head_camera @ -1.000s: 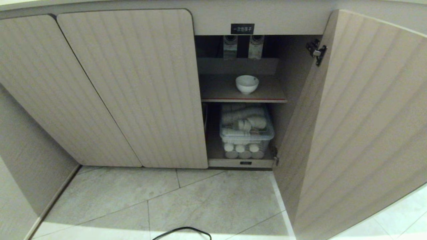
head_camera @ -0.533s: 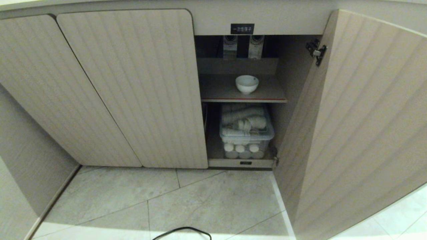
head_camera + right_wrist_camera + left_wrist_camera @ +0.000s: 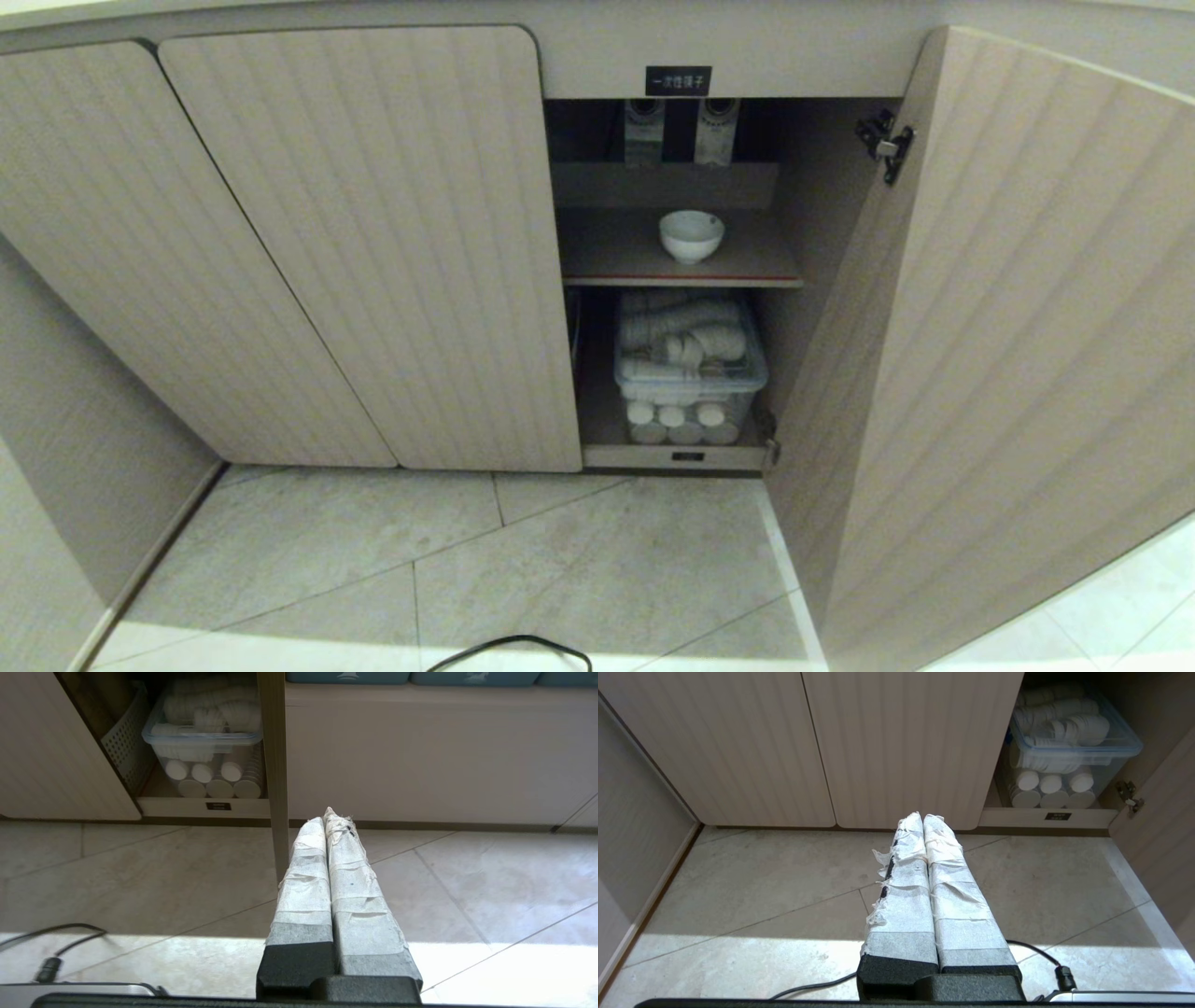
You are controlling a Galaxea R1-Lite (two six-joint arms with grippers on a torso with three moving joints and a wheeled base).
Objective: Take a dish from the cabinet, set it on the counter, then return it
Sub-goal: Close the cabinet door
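Bowl (image 3: 691, 234) is sitting upright on the inner shelf (image 3: 616, 250) of the cabinet (image 3: 373, 243), just above the middle of the head frame, under a small black label (image 3: 679, 80). Nothing is touching it. The door (image 3: 1008, 355) is standing wide open across the right side of the frame, so I judge the task to be at its very start: the reach for the bowl is not yet begun, and the surface where it is meant to go is barely showing, only as a pale strip along the top edge.

Neither arm is showing in the head frame. The left hand (image 3: 923, 820) is hanging low over the floor tiles (image 3: 597, 560), its taped fingers pressed together and gripping nothing, pointing toward the foot of the closed doors. The right hand (image 3: 326, 819) is likewise pressed together and empty, aimed at the floor beside the edge of the open door. From both wrists a clear bin (image 3: 689, 369) of stacked cups on the cabinet's bottom level is showing, with a white perforated basket beside it in the right wrist's view; the bowl's shelf is lying above what they take in, well apart from either hand.

Next move, as I judge it, calls for one hand to rise to shelf height, spread its fingers and enter the opening between door and closed panel without clipping either. The bowl's rim looks like the natural place to pinch.
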